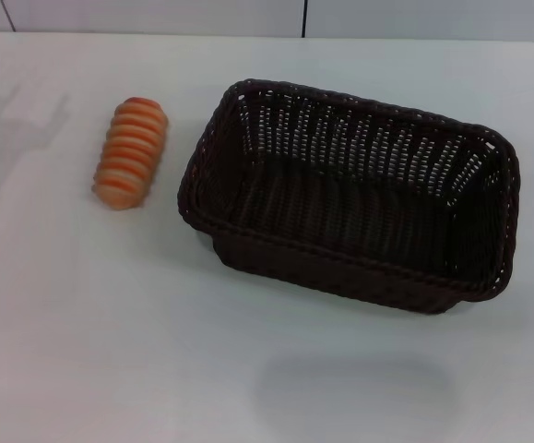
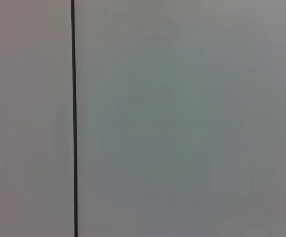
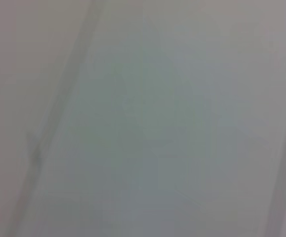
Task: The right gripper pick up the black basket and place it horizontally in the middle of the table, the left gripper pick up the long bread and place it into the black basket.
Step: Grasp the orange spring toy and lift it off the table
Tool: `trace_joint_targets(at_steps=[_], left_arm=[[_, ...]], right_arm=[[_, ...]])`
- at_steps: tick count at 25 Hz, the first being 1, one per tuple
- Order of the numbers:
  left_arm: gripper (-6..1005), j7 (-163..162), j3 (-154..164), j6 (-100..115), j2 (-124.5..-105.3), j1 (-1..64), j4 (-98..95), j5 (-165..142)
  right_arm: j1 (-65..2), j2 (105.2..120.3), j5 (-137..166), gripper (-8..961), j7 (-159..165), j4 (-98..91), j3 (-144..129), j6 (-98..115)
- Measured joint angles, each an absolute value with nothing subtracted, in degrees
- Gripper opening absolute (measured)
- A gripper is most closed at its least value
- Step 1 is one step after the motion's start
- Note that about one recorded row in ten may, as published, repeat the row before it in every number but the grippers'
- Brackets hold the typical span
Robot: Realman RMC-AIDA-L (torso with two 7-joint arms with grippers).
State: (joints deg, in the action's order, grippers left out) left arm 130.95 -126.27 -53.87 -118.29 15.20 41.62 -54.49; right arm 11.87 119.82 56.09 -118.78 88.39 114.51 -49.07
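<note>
The black basket (image 1: 359,198) sits on the white table (image 1: 110,323), right of centre, its long side running left to right and slightly tilted. It is empty. The long bread (image 1: 131,152) lies on the table to the left of the basket, apart from it, ridged side up. Only a tip of the left gripper shows in the head view, in the top left corner. The left wrist view and the right wrist view show only a pale blank surface, with none of the task's things.
A faint shadow (image 1: 8,129) falls on the table at the far left, and another (image 1: 359,388) near the front edge below the basket. A thin dark vertical line (image 2: 73,118) crosses the left wrist view.
</note>
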Motion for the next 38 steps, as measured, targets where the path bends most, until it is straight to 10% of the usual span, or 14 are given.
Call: trace_joint_targets(at_steps=[20,28,38], left_arm=[[785,115.29,-116.74,-40.07,-117.98,12.61,54.74,-63.75],[785,54.86,-117.36,-48.43,-114.93,8.31,80.36,-104.23],[785,32.02,-119.73,-70.66,-117.88,22.55,86.63,-142.9]], right_arm=[[16.26,119.88,41.64,470,-134.2,73.31,118.94,-45.73],[15.51,119.88,42.46,471,-135.54,72.73,118.96,-44.57],[13.95,119.61,44.75,470,-136.65,72.39,119.01,-44.37]])
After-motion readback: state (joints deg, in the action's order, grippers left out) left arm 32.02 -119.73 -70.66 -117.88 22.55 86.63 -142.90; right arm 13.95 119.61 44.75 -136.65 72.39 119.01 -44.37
